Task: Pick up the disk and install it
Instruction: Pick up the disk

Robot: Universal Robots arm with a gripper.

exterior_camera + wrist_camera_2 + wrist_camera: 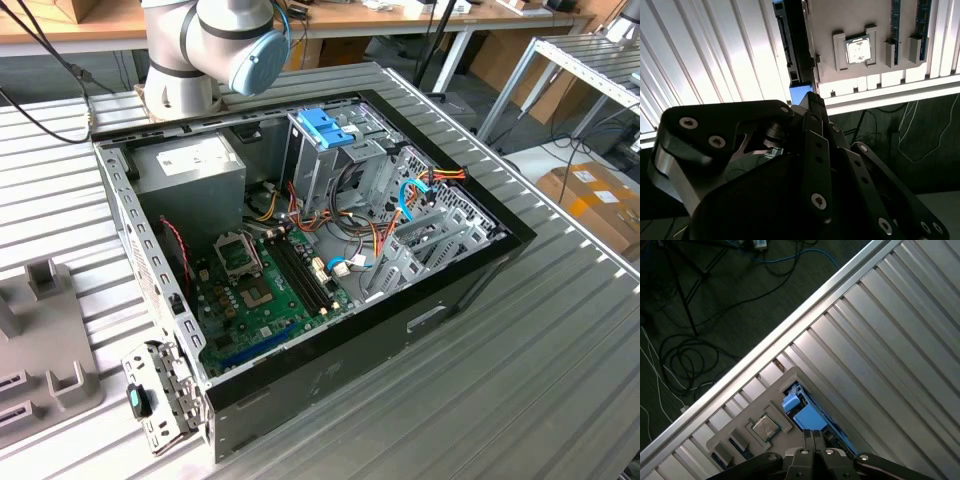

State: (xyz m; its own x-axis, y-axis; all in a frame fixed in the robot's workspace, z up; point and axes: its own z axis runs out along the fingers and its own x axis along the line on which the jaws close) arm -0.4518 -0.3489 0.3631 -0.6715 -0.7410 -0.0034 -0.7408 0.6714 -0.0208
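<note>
Two fingers of the end effector (pixel 813 434) look pressed together, disk (pixel 807 416) standing slotted in the grey holder (pixel 740 416) just ahead. Risk: descending shut, they'd ram its blue rail, not straddle it.

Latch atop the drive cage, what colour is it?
The latch is bright blue; the exterior view shows it best.

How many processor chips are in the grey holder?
1. The chip sits in the holder's square pocket, in both wrist views, near the disk. The tool covers part of the holder, so another could be hidden.
</note>
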